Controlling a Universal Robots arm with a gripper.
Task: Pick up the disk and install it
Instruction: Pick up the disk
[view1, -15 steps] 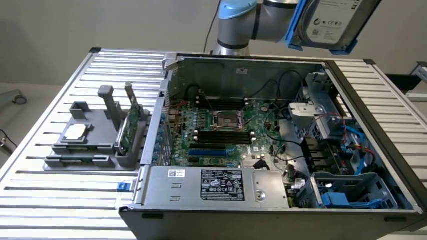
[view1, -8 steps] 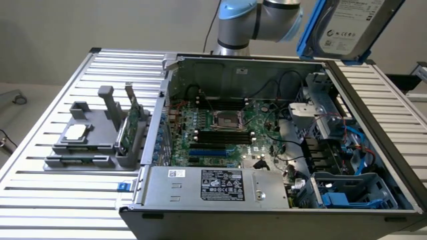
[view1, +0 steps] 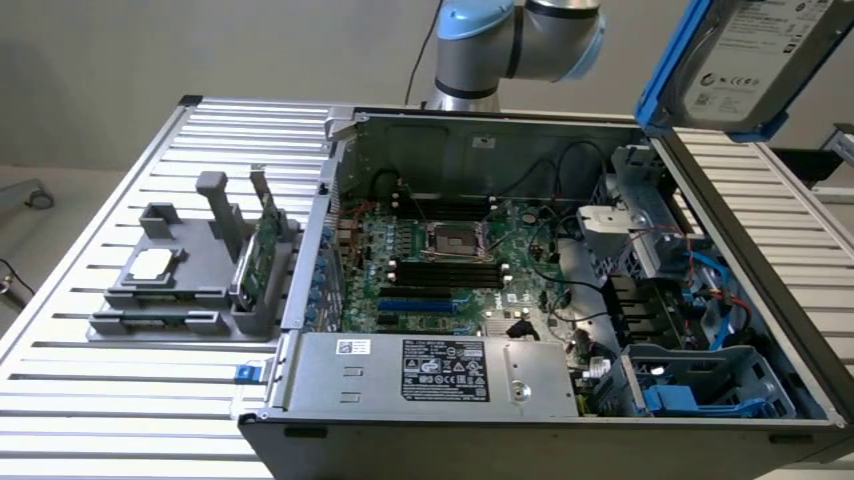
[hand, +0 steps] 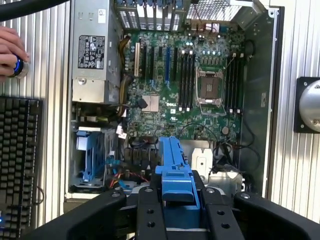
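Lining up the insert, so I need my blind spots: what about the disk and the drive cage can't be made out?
- Exterior view: the disk is cut off by the top edge; its label print is too small to read.
- Wrist view: the gripper is shut on the disk, seen edge-on, so its flat faces are hidden.
- Exterior view: inside the drive cage, its own walls and cables screen the floor.

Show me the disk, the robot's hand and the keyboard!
disk (view1: 763, 55): exterior view, on its white label.
robot's hand (hand: 181, 207): wrist view, midway between its black fingers.
keyboard (hand: 20, 160): wrist view, on the middle keys.
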